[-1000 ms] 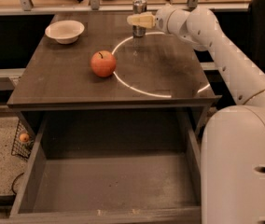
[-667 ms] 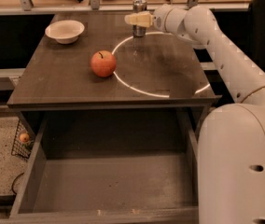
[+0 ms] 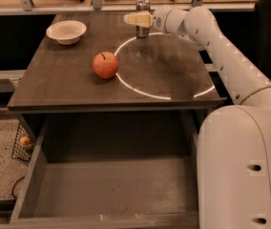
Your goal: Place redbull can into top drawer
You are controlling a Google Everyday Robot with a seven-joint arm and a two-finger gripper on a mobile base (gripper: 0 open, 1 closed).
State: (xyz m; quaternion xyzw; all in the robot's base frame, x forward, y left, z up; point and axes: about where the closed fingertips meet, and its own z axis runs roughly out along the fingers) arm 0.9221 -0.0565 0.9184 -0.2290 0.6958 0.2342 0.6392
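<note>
Across the redbull can (image 3: 142, 5) lies the hand (image 3: 130, 19).

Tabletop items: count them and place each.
3: bowl at the far left corner, apple left of middle, can at the far edge, with the hand at it. None seems hidden.

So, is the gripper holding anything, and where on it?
No, nothing. The gripper is level with the middle of the redbull can, which stands at the far edge of the table.

The redbull can (image 3: 142, 31), an apple (image 3: 106, 65) and a bowl (image 3: 66, 31) are being borne by the table (image 3: 173, 80), the gripper (image 3: 138, 19) being held at the can.
</note>
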